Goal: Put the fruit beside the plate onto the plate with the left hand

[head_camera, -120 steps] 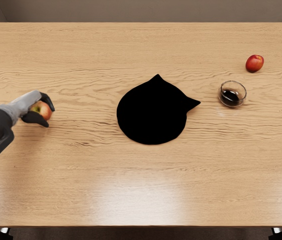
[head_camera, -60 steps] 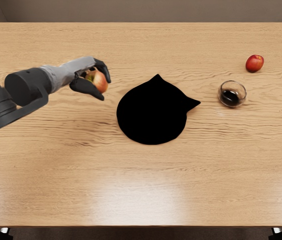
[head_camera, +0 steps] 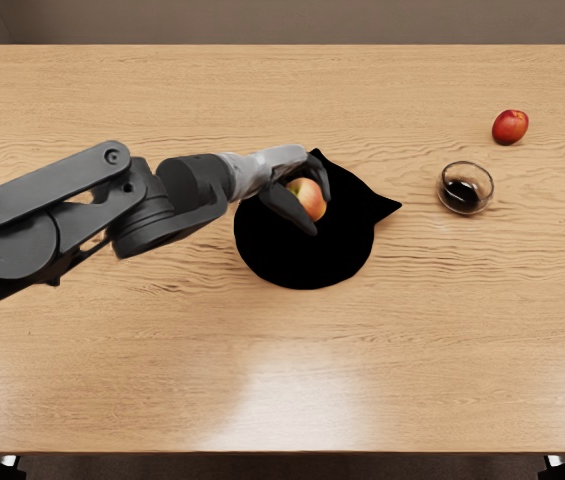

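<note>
A red-yellow apple sits in my left hand, whose dark fingers are curled around it. The hand and apple hover over the upper left part of the black cat-shaped plate at the table's middle. I cannot tell whether the apple touches the plate. My left arm reaches in from the left edge across the table. The right hand does not show.
A second red apple lies at the far right of the wooden table. A small glass bowl with dark contents stands just right of the plate.
My left hand has carried the apple rightward from the table's left side, through the space left of the plate, to above the plate.
</note>
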You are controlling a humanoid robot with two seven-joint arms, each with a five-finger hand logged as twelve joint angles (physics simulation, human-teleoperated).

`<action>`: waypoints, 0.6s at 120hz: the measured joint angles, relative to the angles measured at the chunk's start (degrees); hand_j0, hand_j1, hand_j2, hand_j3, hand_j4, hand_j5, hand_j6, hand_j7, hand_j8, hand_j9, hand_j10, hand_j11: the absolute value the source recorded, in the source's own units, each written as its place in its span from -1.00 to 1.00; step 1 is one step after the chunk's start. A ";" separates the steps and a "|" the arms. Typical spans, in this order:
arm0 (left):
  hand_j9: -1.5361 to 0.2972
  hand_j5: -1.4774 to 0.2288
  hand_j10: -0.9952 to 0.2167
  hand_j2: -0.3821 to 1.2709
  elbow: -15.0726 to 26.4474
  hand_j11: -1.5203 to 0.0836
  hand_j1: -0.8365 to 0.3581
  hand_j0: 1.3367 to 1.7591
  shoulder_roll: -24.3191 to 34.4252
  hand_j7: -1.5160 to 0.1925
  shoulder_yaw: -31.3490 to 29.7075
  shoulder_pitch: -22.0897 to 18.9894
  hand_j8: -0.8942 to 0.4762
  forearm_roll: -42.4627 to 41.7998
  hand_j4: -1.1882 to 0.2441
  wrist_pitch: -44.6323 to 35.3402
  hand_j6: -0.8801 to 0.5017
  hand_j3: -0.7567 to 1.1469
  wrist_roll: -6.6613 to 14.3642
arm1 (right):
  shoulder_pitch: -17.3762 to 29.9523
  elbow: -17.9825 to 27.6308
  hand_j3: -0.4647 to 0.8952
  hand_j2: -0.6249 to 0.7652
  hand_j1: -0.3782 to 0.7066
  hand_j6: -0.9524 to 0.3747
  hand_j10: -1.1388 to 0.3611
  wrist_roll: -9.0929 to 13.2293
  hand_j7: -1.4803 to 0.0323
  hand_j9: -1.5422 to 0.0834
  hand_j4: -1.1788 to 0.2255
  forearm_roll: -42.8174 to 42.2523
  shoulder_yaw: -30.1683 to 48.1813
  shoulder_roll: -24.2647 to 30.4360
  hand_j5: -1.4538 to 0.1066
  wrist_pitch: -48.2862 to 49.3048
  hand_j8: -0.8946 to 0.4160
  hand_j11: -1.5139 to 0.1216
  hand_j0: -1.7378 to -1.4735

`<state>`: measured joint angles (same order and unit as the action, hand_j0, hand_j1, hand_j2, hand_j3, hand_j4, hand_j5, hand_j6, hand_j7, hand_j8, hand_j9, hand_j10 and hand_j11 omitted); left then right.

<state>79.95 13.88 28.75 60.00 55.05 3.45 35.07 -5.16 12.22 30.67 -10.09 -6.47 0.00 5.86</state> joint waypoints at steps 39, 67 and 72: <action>-0.59 -0.59 -0.28 -0.16 -18.82 -0.53 -0.19 0.41 -8.07 -0.57 -2.59 4.75 0.01 0.26 -0.25 0.52 -0.08 -0.20 0.00 | -0.40 -0.08 -0.32 -0.10 -0.95 0.44 0.52 0.00 0.96 0.90 0.68 -0.01 -0.03 0.00 0.86 -0.14 0.37 0.85 -0.40; -0.03 -0.02 -0.03 -0.36 -20.42 0.09 0.18 0.49 -9.03 0.02 -2.44 4.69 -0.11 -0.17 0.03 0.02 -0.16 -0.20 -0.06 | -0.46 -0.01 -0.32 -0.10 -0.95 0.44 0.52 0.00 0.96 0.90 0.68 0.04 0.04 0.00 0.86 -0.07 0.37 0.85 -0.40; 0.03 0.04 0.01 -0.38 -20.39 0.16 0.23 0.49 -9.04 0.08 -2.40 4.69 -0.10 -0.21 0.08 -0.02 -0.16 -0.20 -0.06 | -0.46 -0.01 -0.32 -0.10 -0.95 0.44 0.52 0.00 0.96 0.90 0.68 0.04 0.04 0.00 0.86 -0.05 0.37 0.85 -0.40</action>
<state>59.56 4.83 26.35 64.69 54.84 3.43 35.01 -5.62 12.21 30.67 -10.06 -6.43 0.00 5.82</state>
